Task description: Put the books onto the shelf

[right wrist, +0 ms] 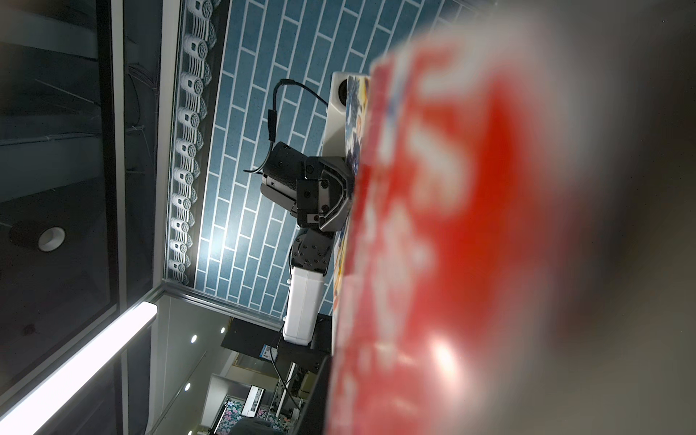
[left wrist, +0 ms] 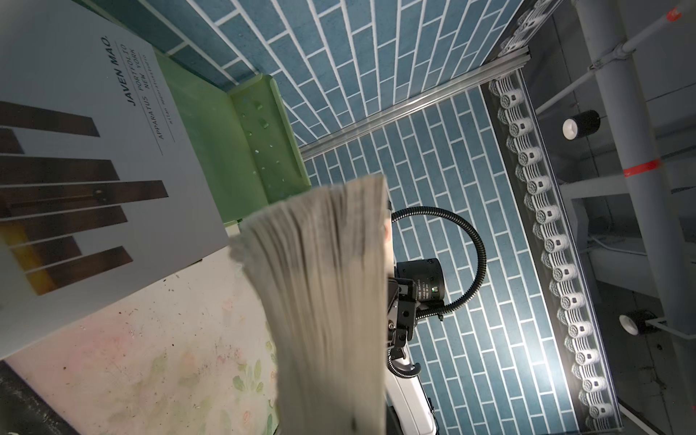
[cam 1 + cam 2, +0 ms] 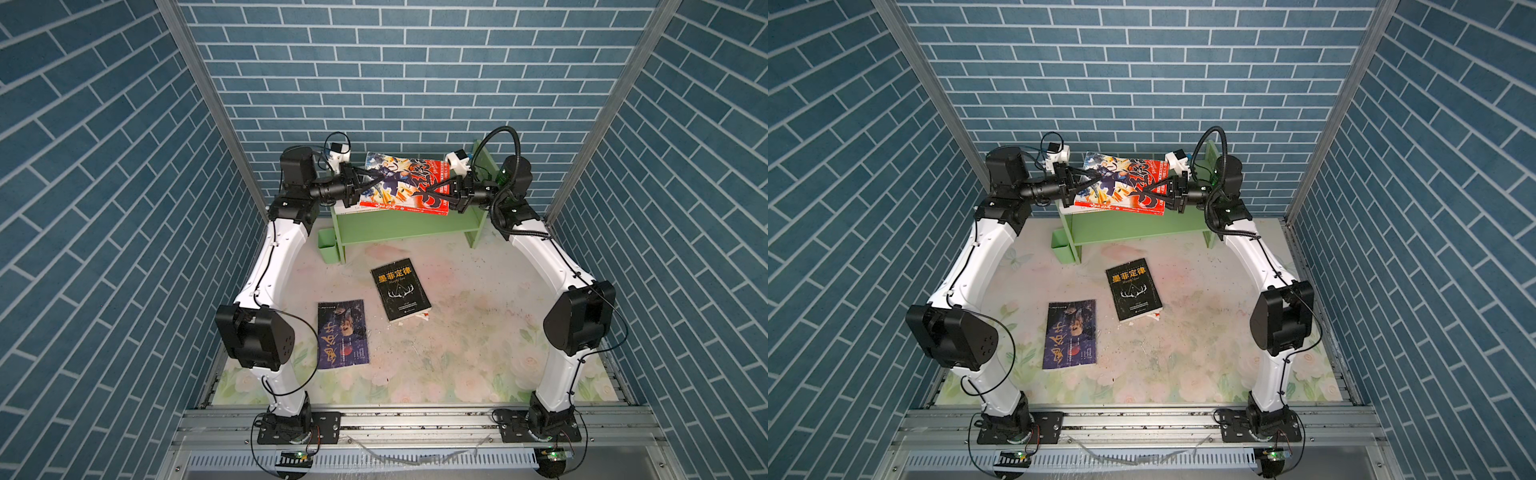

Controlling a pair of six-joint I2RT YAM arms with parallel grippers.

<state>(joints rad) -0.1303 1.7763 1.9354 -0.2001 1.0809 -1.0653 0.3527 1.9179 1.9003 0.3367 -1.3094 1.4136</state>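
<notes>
Left hand (image 3: 375, 179), right hand (image 3: 430, 192) clamp one book (image 3: 405, 176); two books (image 3: 343, 333) (image 3: 400, 289) lie face-up.

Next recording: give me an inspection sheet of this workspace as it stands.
Surface: floral mat, scuffed and speckled.
Job's things: colourful book held over shelf; white book lying on shelf; black book and blue book flat on mat.
Clutter: green cup at the shelf's side.
Grippers: left pincer and right pincer shut on opposite ends of the colourful book.
Cables: black hose loops above right arm.
Surroundings: blue brick walls; metal rail in front.
</notes>
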